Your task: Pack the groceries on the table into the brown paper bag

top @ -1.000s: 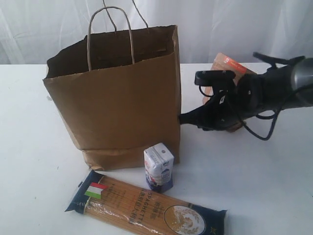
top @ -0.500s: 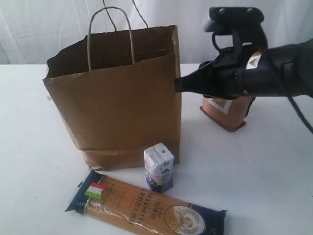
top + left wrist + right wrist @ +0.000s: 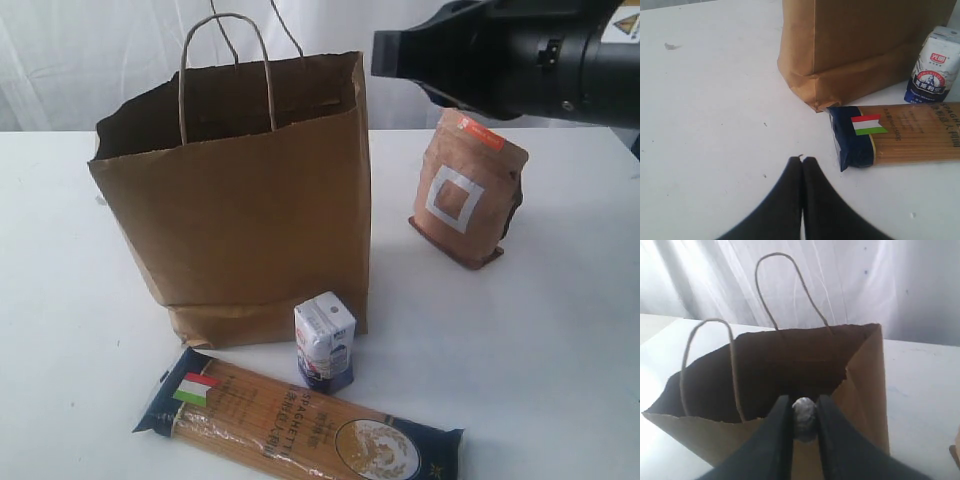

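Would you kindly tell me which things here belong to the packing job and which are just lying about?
Job: brown paper bag, brown pouch, small carton, spaghetti packet, silvery item in right gripper.
Lying about: white curtain, dark speck on table.

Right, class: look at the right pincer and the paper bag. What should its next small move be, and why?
Probably carry its load a little further forward, over the bag's open mouth, before lowering. The right pincer is shut on a silver item. In the right wrist view it lines up with the near wall of the brown paper bag rather than with the dark opening beyond.
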